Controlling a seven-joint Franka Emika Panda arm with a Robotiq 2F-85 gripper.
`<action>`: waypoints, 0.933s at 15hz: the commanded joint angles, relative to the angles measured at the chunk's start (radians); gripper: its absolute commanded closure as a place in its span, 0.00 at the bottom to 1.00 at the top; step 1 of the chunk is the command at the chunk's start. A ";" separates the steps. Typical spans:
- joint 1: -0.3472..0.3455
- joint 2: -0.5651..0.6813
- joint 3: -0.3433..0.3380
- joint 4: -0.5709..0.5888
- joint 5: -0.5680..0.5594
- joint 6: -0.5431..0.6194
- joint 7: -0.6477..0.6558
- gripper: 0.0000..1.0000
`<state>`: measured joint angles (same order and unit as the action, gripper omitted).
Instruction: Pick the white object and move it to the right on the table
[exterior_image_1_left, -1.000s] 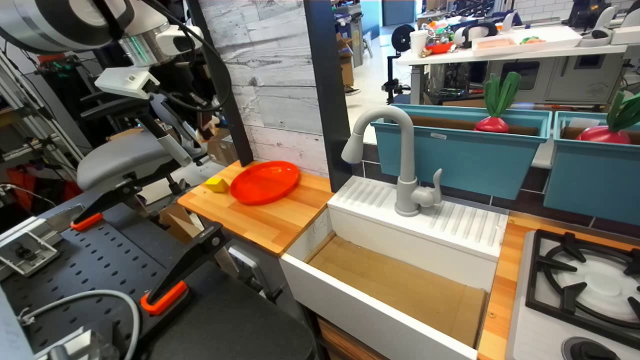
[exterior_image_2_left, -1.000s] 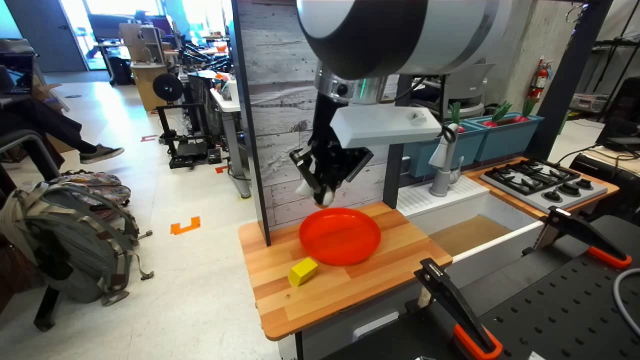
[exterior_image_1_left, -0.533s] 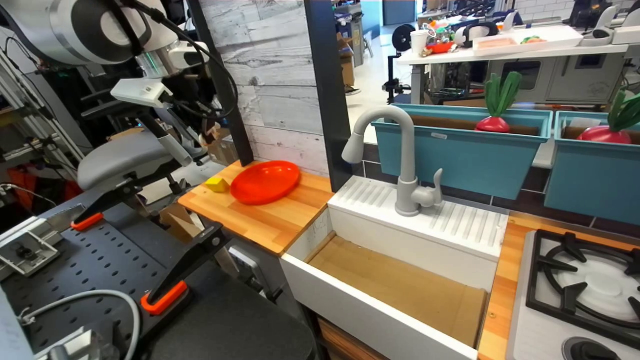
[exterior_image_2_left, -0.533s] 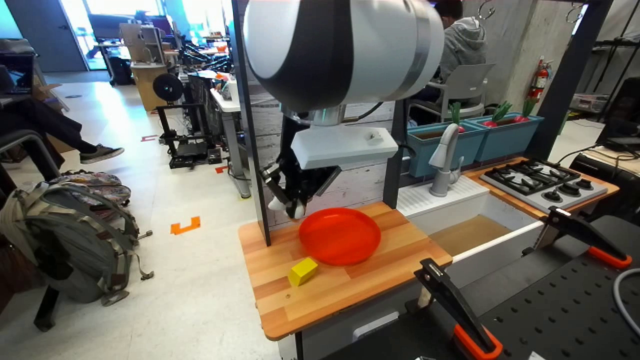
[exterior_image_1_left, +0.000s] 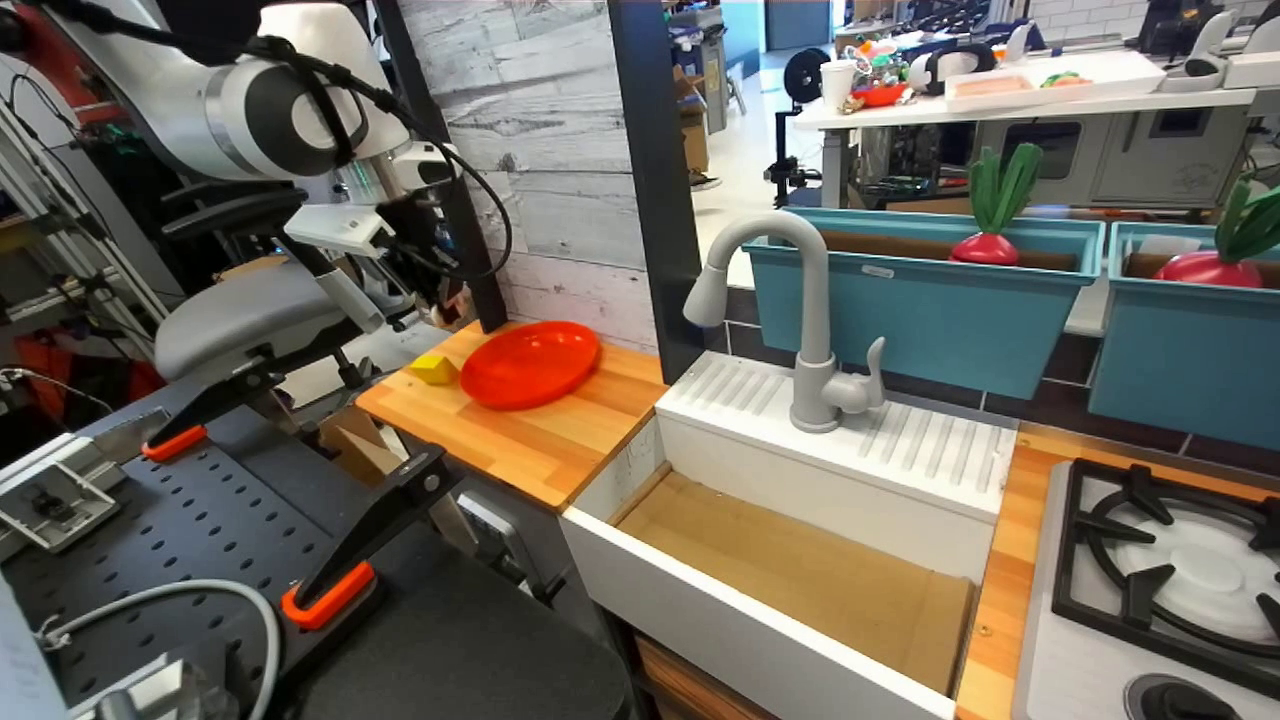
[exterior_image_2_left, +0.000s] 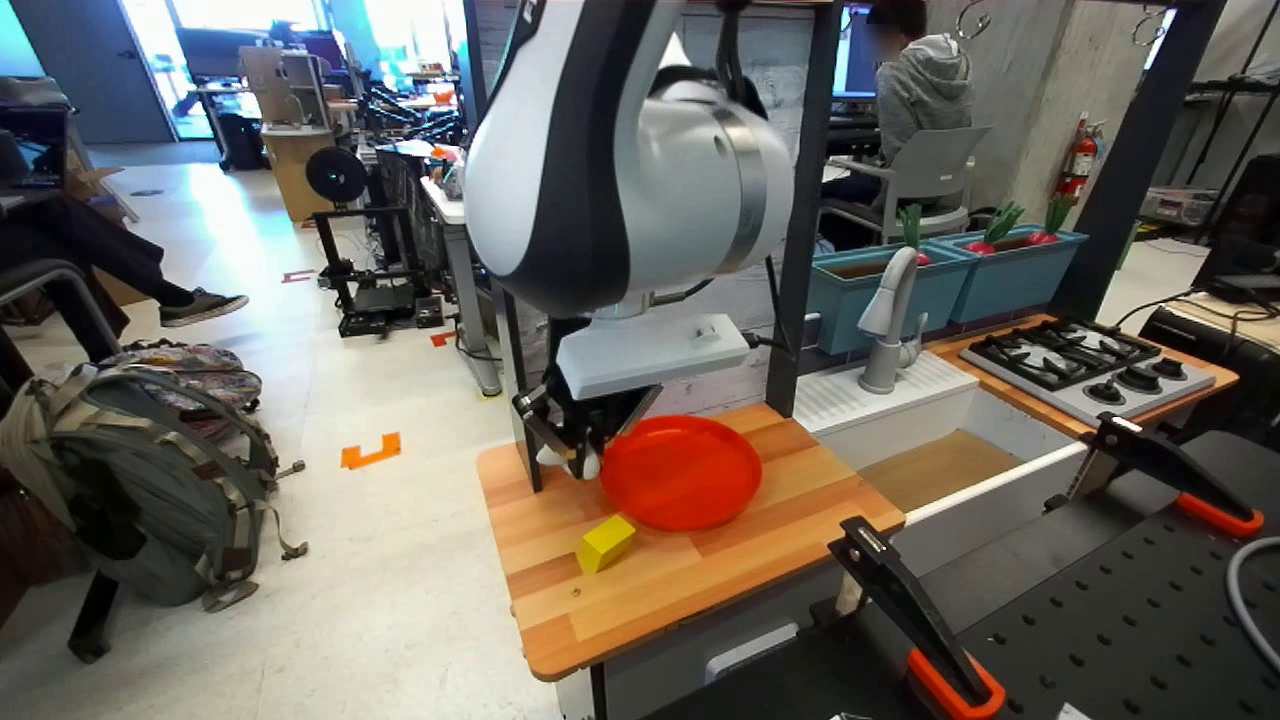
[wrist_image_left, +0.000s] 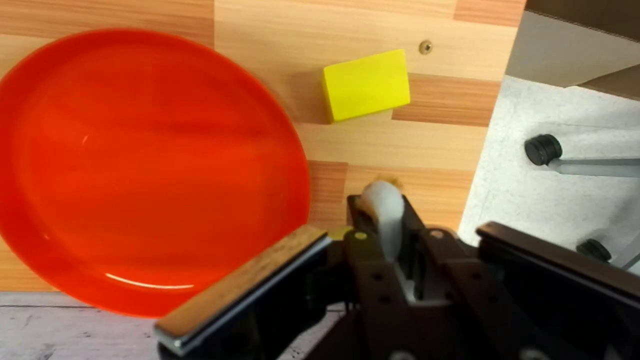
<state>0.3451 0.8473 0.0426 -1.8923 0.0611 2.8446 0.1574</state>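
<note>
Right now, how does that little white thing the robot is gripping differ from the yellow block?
The white object looks rounded, though the tool hides part of it; the yellow block has flat faces and straight edges. The white object is held in the tool, while the yellow block rests on the table. Both look much smaller than the red plate.

The table (exterior_image_2_left: 680, 572) carries 1 red plate (exterior_image_2_left: 682, 474) and 1 yellow block (exterior_image_2_left: 606, 543).

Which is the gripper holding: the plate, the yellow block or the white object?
The white object, pinched in the gripper; the yellow block and the plate both rest on the table.
</note>
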 joint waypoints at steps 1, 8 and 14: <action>0.044 0.086 -0.044 0.112 -0.036 -0.054 0.053 0.96; 0.102 0.186 -0.106 0.220 -0.082 -0.114 0.106 0.96; 0.102 0.163 -0.082 0.198 -0.078 -0.089 0.097 0.37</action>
<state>0.4417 1.0313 -0.0454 -1.6921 0.0072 2.7665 0.2368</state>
